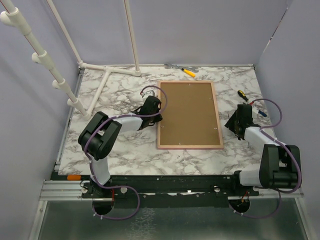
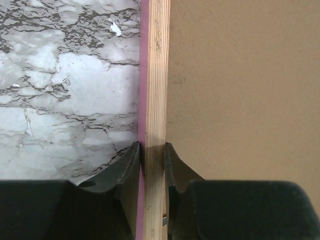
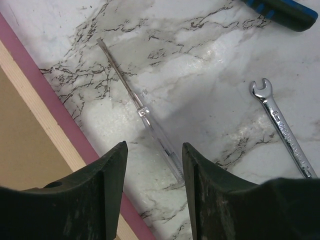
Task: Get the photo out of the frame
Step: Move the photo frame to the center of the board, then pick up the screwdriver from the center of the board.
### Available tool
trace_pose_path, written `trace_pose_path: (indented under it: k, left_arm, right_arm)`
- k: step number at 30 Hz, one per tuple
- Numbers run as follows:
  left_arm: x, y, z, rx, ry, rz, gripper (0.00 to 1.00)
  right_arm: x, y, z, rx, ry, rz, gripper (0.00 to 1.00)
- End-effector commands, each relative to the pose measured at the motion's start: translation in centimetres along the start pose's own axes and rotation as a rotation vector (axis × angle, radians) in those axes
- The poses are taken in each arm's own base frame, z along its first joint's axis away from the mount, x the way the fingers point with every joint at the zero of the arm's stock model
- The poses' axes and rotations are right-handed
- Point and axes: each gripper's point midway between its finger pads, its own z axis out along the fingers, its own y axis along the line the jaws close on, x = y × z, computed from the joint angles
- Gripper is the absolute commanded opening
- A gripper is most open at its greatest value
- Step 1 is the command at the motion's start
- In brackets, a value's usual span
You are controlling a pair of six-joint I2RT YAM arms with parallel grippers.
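Left pincer [image 2: 153, 150] astride frame [image 2: 240, 85] edge

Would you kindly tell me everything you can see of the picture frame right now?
The frame is a large rectangle lying flat and face down on the marble table, its long sides running away from the arms. Its brown fibreboard back faces up, edged by a pale wooden rail with a thin pink outer border. Its front is hidden. The left gripper is shut on the left rail, one finger outside on the pink edge and one inside over the backing. Nothing else touches it.
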Motion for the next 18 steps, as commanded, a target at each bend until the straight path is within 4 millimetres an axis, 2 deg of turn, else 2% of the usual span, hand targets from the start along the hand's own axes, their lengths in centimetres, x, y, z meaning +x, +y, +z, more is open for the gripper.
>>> trace_pose_path:
  k: [1,4,7,11,15,16,18]
  left_arm:
    - [-1.2,-0.5,-1.3,0.03,-0.029,0.001,0.22]
    - [-1.5,-0.5,-1.8,0.032,-0.041,0.003,0.23]
    - [-1.6,-0.5,-2.1,0.034,-0.049,0.004,0.24]
    - [-1.8,-0.3,-2.6,0.032,-0.056,0.008,0.29]
    - [-2.2,-0.6,-3.5,0.046,-0.072,0.001,0.32]
    - [-2.3,-0.7,-3.8,0.055,-0.075,-0.001,0.34]
    - [-2.6,-0.9,-4.3,0.064,-0.085,-0.006,0.36]
  right_arm:
    - [0.3,-0.1,0.2,0.016,0.047,-0.004,0.49]
    - [0.4,0.0,0.4,0.02,0.063,-0.007,0.43]
    - [0.2,0.2,0.2,0.009,0.058,-0.006,0.33]
    - [-1.0,0.7,-0.6,-0.015,0.03,-0.009,0.14]
    - [-2.0,1.9,-1.9,-0.076,0.013,-0.026,0.1]
    - [-2.2,2.3,-2.2,-0.102,0.012,-0.033,0.06]
    - [-2.3,2.8,-2.7,-0.133,0.012,-0.042,0.07]
